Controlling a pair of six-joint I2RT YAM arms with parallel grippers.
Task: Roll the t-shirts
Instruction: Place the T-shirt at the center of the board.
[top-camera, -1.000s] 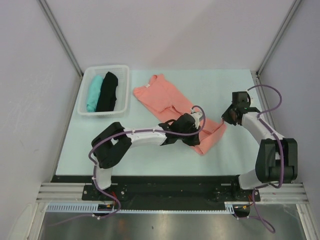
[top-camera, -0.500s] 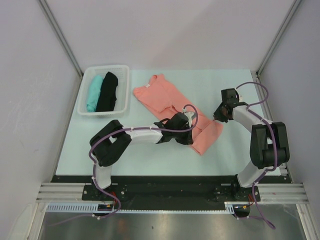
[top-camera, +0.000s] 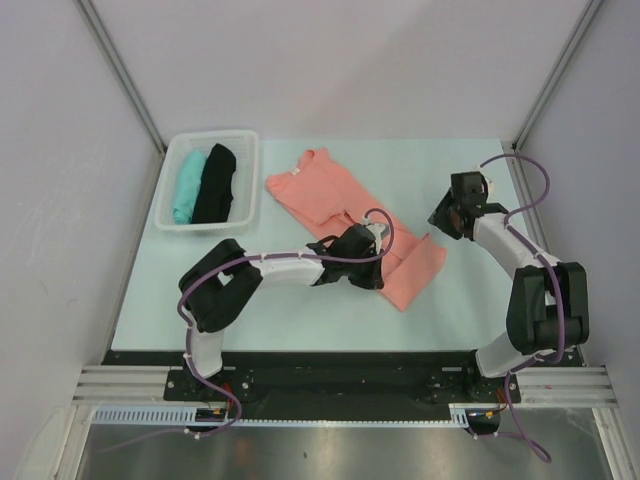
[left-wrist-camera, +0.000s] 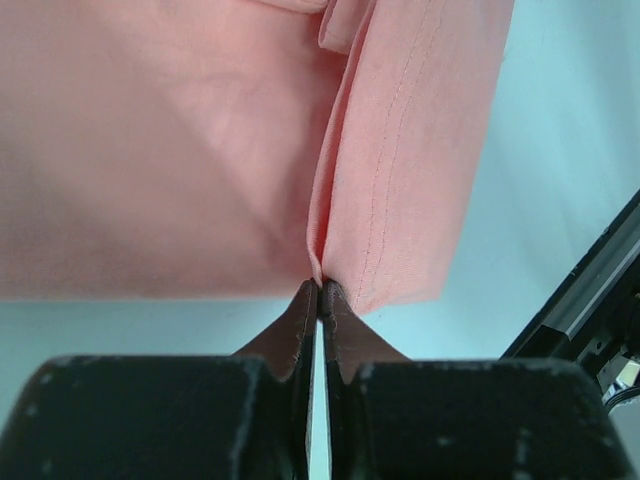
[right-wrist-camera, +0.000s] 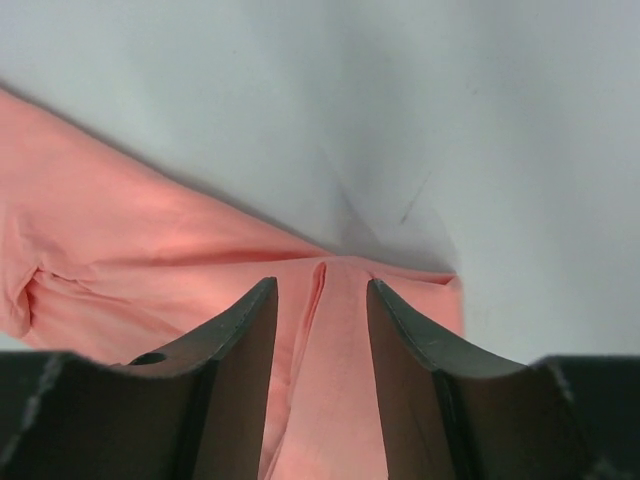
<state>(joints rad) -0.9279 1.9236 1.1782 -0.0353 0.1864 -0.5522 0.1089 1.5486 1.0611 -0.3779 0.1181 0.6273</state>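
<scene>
Looking from above, we see the salmon-pink t-shirt (top-camera: 325, 195) lying diagonally on the table (top-camera: 300, 310), folded long; left wrist: our left gripper (left-wrist-camera: 318, 292) pinches its fold; right wrist: our right gripper (right-wrist-camera: 320, 284), fingers apart, straddles its edge

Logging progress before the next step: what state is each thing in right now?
salmon-pink t-shirt: folded into a strip, lying flat, not yet rolled.
teal t-shirt: rolled, in the basket.
black t-shirt: rolled, in the basket beside it.
left hand: shut on the salmon-pink t-shirt's fold.
right hand: open, holding nothing.
</scene>
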